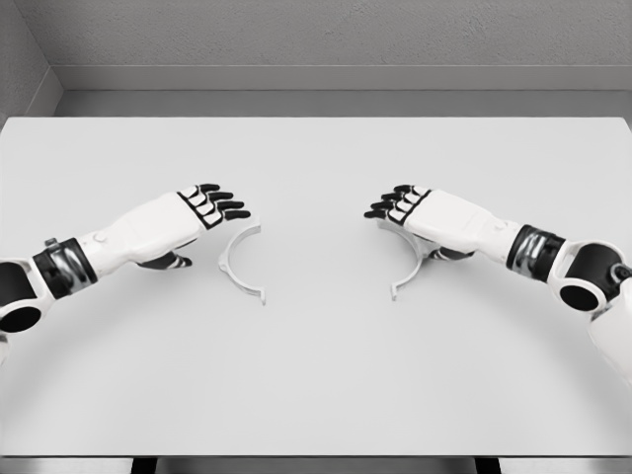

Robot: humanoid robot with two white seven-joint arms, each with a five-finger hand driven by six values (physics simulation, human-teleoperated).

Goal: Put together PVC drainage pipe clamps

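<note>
Two clamp halves lie left and right of frame centre: left half-clamp (240,262), right half-clamp (410,262). Left hand (202,212) and right hand (420,209) hover, fingers extended, empty. Each grasp should pinch the arc mid-span, leaving the end tabs free for mating.

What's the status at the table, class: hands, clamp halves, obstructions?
Left hand open, beside left clamp half. Right hand open, over right clamp half. Halves apart on table, unjoined. Nothing between them.
</note>
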